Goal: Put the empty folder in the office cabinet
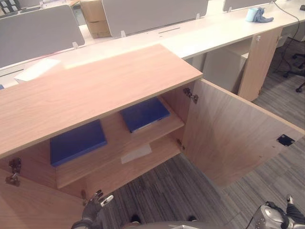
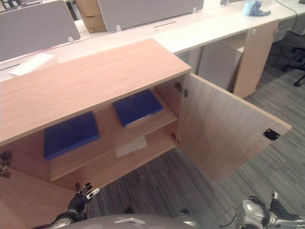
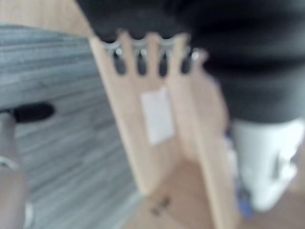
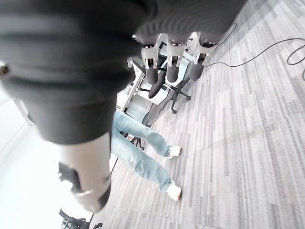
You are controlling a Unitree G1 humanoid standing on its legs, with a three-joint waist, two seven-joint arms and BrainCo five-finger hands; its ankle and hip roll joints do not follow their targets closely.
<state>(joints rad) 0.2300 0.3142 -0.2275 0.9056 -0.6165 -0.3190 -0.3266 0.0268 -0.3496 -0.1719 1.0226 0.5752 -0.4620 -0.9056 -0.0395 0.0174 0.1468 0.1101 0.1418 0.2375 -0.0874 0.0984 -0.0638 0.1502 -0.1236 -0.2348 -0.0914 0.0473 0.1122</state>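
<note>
The cabinet (image 1: 95, 90) stands open in front of the robot, its wide wooden top running out to a sharp corner on the right. The right door (image 1: 233, 136) is swung fully out over the grey floor (image 1: 190, 191), and its free edge reaches far to the right, so the floor between the door and the cabinet front is wide open. The left door (image 1: 28, 205) also hangs open at the lower left edge.

Inside, on the upper shelf (image 1: 119, 143), two blue folders lie flat and well apart: the left folder (image 1: 76, 142) sits near the shelf's front edge, and the right folder (image 1: 144, 113) lies deeper in, toward the right wall. Between them there is bare shelf. On the lower shelf (image 1: 152, 155) a white sheet (image 1: 136, 153) lies close to the front edge.

Behind the cabinet a long pale table (image 1: 214, 33) runs across, with grey screens on it.

The left hand (image 1: 96, 200) hangs low before the left door, fingers fully open, holding nothing. The right hand (image 4: 171, 67) hangs at the lower right over open floor, fingers straight and loose, also with nothing in it. Past its fingers a person (image 4: 143, 152) in jeans stands at some distance.
</note>
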